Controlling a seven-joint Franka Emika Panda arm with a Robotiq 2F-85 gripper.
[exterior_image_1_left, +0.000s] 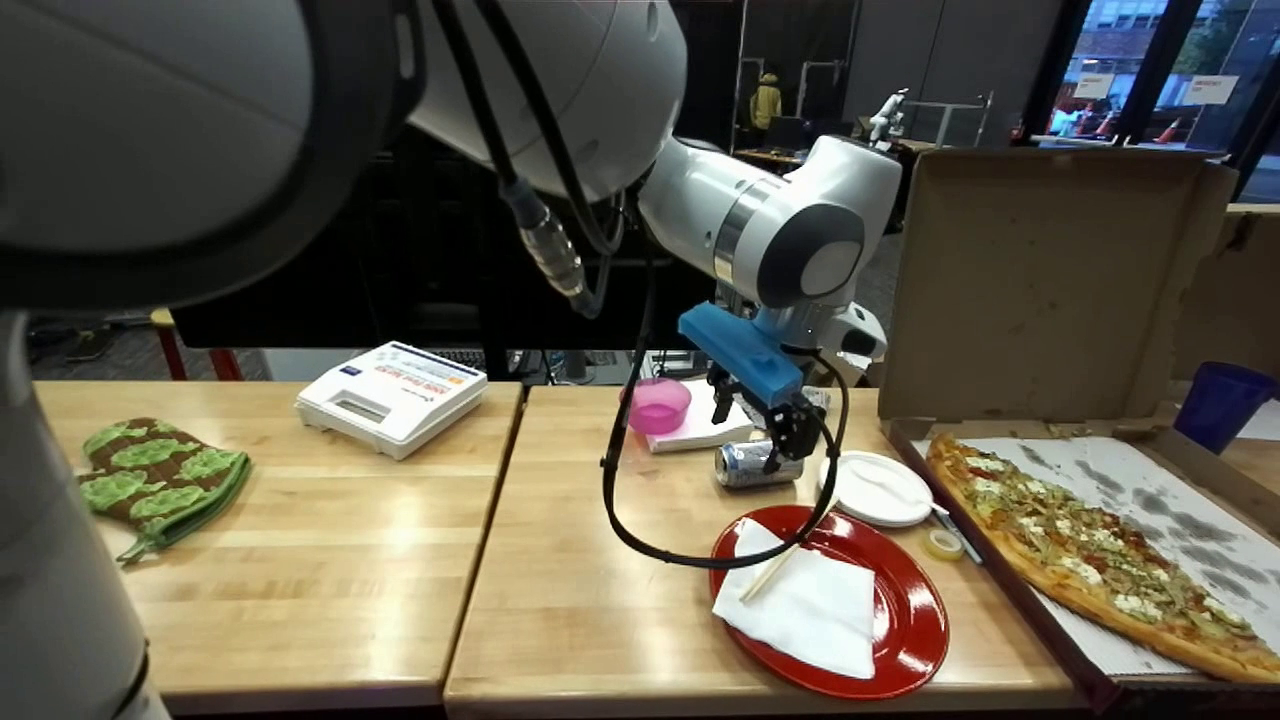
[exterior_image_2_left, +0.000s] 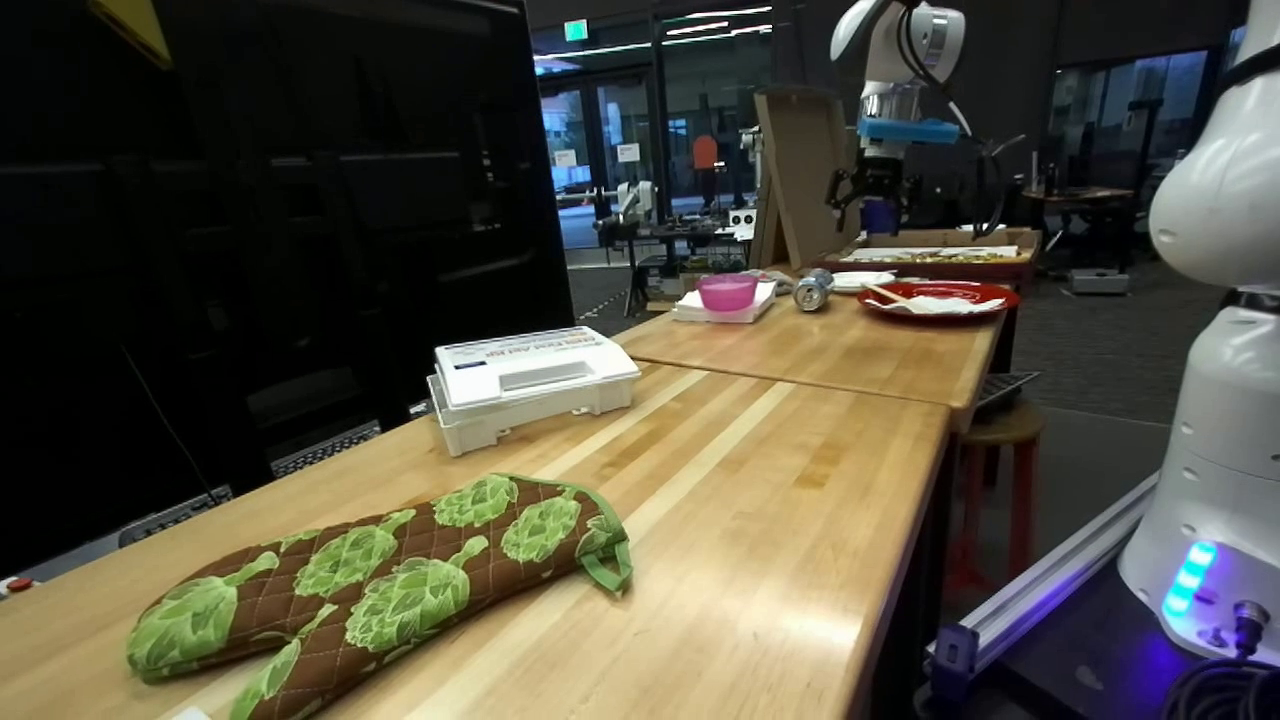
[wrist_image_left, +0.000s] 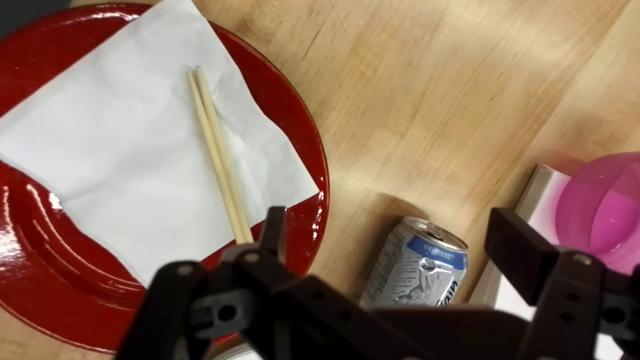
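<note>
My gripper (exterior_image_1_left: 745, 440) is open and empty. It also shows open in an exterior view (exterior_image_2_left: 868, 226), high above the table. In the wrist view its fingers (wrist_image_left: 390, 222) stand wide apart, with a silver and blue can (wrist_image_left: 420, 267) between them but lower down. The can (exterior_image_1_left: 740, 467) lies on its side on the table, and its lower part is hidden by the gripper in the wrist view. A red plate (wrist_image_left: 311, 132) is beside it, bearing a white napkin (wrist_image_left: 125, 130) and a pair of chopsticks (wrist_image_left: 220, 155). A pink bowl (wrist_image_left: 600, 205) sits on a white stack (exterior_image_1_left: 700, 428) on the other side.
An open pizza box (exterior_image_1_left: 1050, 290) with pizza (exterior_image_1_left: 1080, 550) stands beside the plates. Near it are a small white plate (exterior_image_1_left: 880, 490), a tape roll (exterior_image_1_left: 943, 545) and a blue cup (exterior_image_1_left: 1222, 405). A white first aid case (exterior_image_2_left: 530, 375) and an oven mitt (exterior_image_2_left: 400, 570) lie farther off.
</note>
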